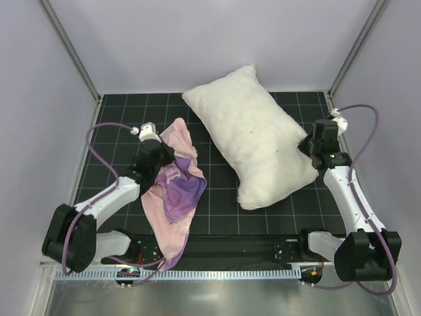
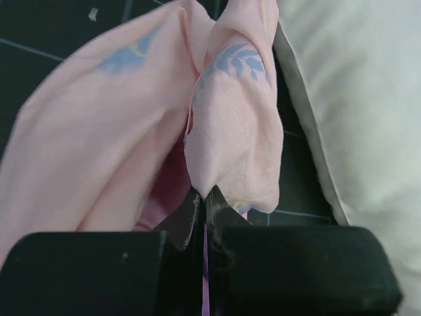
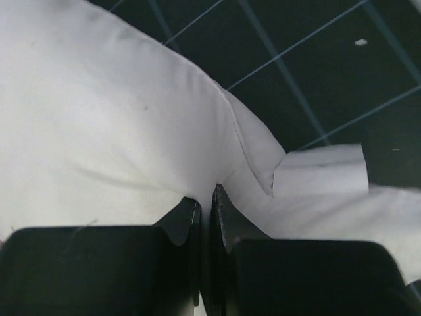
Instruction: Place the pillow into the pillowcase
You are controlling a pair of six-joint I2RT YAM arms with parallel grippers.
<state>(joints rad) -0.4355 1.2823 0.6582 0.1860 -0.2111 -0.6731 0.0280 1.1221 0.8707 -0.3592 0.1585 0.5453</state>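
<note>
The pillow [image 1: 253, 145] is plump, white and slightly lumpy. It lies diagonally at the far right, one corner pointing far and left, the other end nearer. A small white tag [image 3: 319, 170] sticks out from its edge seam. The pillowcase [image 1: 176, 191], pink and purple with a pale pink inside, lies crumpled just left of it, bunched at its far end and trailing toward the near edge.

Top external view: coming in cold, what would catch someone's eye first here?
The plump white pillow dominates, lying diagonally across the dark gridded mat, centre to right. Left of it the pink-and-purple pillowcase lies crumpled, trailing toward the near edge. Each gripper is pinched on fabric: the left gripper on the pillowcase, the right gripper on the pillow's edge by its tag.
</note>
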